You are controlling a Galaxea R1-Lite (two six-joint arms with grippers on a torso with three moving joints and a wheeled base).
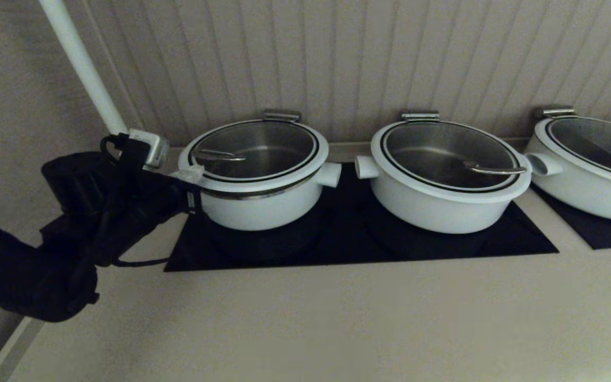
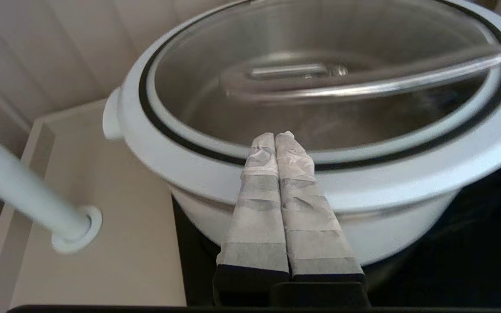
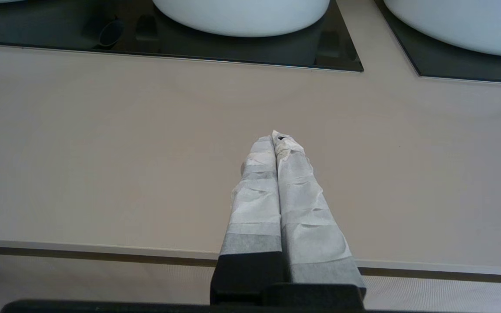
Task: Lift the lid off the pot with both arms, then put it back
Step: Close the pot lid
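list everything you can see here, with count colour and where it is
pot: 1, white with steel inside, left end of the row, on the black hob
lid: 1, clear glass with white rim and steel handle, on that pot
wider pots: 2, white, lidded, middle and right of the row
hob panels: 2, black, set into the counter under the pots
counter: 1, beige, in front of the pots
pole: 1, white, slanting up from the counter's back left corner
wall: 1, pale ribbed panels, behind the pots
left tool: 1, black with white-wrapped fingers, shut, tips at the lid's rim
right tool: 1, same make, shut, over the bare counter
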